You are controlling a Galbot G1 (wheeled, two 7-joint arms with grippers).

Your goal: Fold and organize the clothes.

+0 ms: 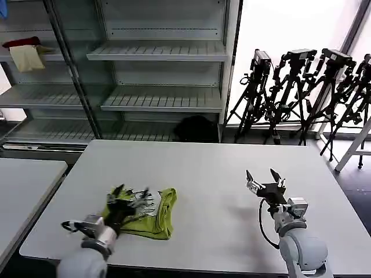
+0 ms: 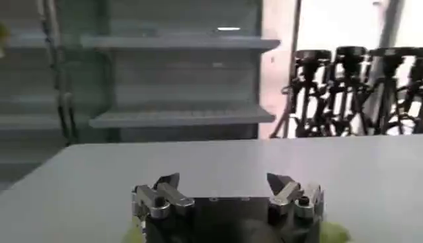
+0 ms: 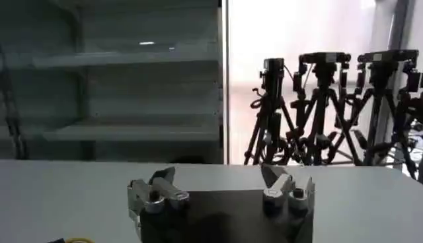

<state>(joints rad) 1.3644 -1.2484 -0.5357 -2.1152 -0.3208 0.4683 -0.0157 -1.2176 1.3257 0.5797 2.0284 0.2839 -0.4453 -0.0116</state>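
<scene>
The clothes are one lime-green T-shirt (image 1: 155,215), lying bunched and partly folded near the front left of the white table (image 1: 203,168), white-grey print facing up. My left gripper (image 1: 132,192) hovers over the shirt's left part, open, with nothing between its fingers. In the left wrist view the left gripper (image 2: 223,181) has its jaws wide apart, and slivers of the green shirt (image 2: 335,232) peek out beside the gripper body. My right gripper (image 1: 262,175) is raised above the table's right side, well away from the shirt, open and empty. The right wrist view shows the right gripper (image 3: 218,178) with jaws spread.
Metal shelving (image 1: 156,55) stands behind the table, with a red cloth (image 1: 22,41) and a cream cloth (image 1: 26,59) on its upper left shelf. Several black tripods (image 1: 301,87) line the back right. A second table (image 1: 23,185) adjoins on the left.
</scene>
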